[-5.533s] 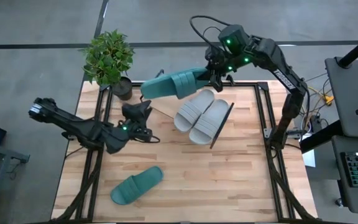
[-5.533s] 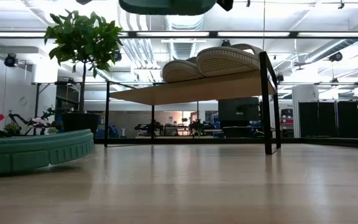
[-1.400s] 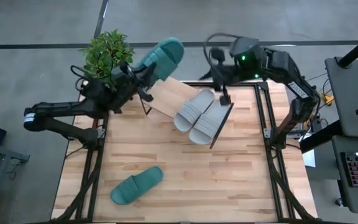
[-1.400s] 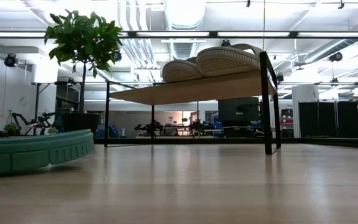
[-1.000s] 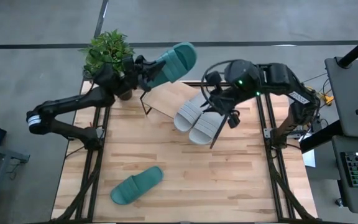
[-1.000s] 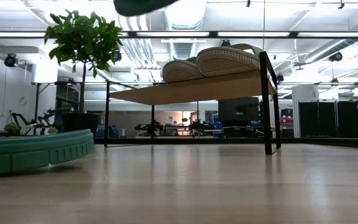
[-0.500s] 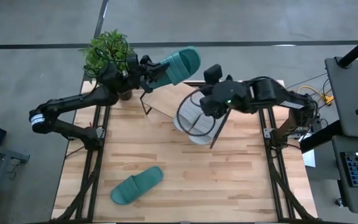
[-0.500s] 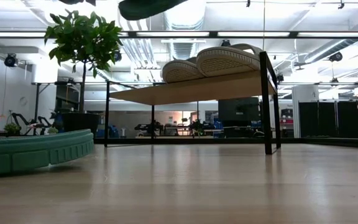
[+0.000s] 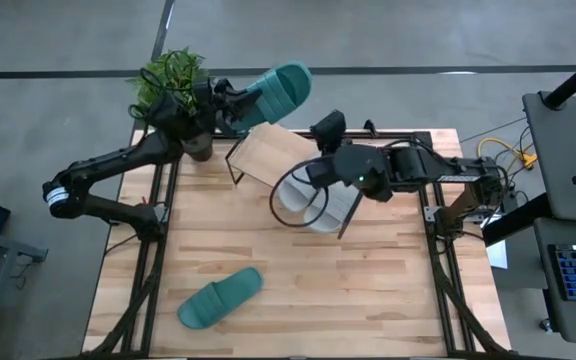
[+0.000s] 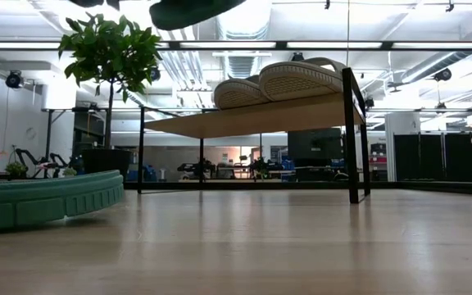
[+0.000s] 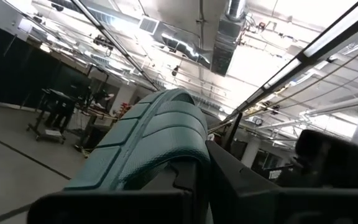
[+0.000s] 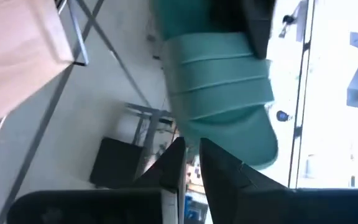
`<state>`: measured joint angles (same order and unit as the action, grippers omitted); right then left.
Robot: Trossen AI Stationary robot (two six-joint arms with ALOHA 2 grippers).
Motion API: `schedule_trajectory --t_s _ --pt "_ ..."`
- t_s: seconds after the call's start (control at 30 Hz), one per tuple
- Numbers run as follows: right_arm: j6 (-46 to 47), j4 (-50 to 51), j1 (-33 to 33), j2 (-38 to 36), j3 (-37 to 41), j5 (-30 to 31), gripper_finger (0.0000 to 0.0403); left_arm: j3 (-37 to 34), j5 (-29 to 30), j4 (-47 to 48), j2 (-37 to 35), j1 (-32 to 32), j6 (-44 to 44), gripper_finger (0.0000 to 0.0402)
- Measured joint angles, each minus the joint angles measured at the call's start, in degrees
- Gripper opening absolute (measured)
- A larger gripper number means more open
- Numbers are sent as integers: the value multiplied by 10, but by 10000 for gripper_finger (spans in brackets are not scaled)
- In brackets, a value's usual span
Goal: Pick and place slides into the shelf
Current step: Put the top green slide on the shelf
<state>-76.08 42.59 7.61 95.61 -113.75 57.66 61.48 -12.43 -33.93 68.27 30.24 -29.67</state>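
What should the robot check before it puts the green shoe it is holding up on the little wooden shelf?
1. Left tool holding the teal slide: ok, the slide is up in the air near the shelf's back edge.
2. Free room on the shelf: ok, the board's left part is bare wood.
3. Grey slides lying steady on the shelf: ok in the low view.
4. Right arm out of the way: not ok, it reaches across over the grey slides, with the right tool at the shelf.
5. Second teal slide waiting on the table: ok, it is far from both arms.
6. Plant clear of the left arm: cannot tell.
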Motion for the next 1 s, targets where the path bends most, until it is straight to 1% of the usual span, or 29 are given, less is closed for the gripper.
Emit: schedule_trajectory --t_s 0.1,0.2,0.3,0.37,0.47,0.6,0.77,0.87,0.93,1.0 --pt "-26 -16 -5 0 -12 -29 38 0 -21 1 0 1 0 0" --pt "-33 -27 -16 0 -24 -58 38 0 -38 2 -1 1 -1 0" --pt "-37 -27 -21 0 -37 -71 39 0 -47 5 -9 5 -1 0" --pt "-56 -27 -21 0 -40 -75 46 0 -50 5 -18 10 0 0" --pt "-107 -23 -10 0 -40 -76 71 0 -56 6 -28 20 -1 0" --pt "-163 -24 -3 5 -39 -81 125 0 -66 19 -38 25 -1 0" --pt "-235 -30 -9 15 -38 -63 188 -1 -90 37 -39 24 -17 0" --pt "-265 -41 -12 15 -38 -50 211 -1 -99 36 -38 24 -27 0" --pt "-277 -41 -12 14 -38 -50 219 -1 -105 35 -38 24 -30 0" --pt "-291 -40 -12 14 -38 -50 223 -1 -124 33 -38 24 -40 0"
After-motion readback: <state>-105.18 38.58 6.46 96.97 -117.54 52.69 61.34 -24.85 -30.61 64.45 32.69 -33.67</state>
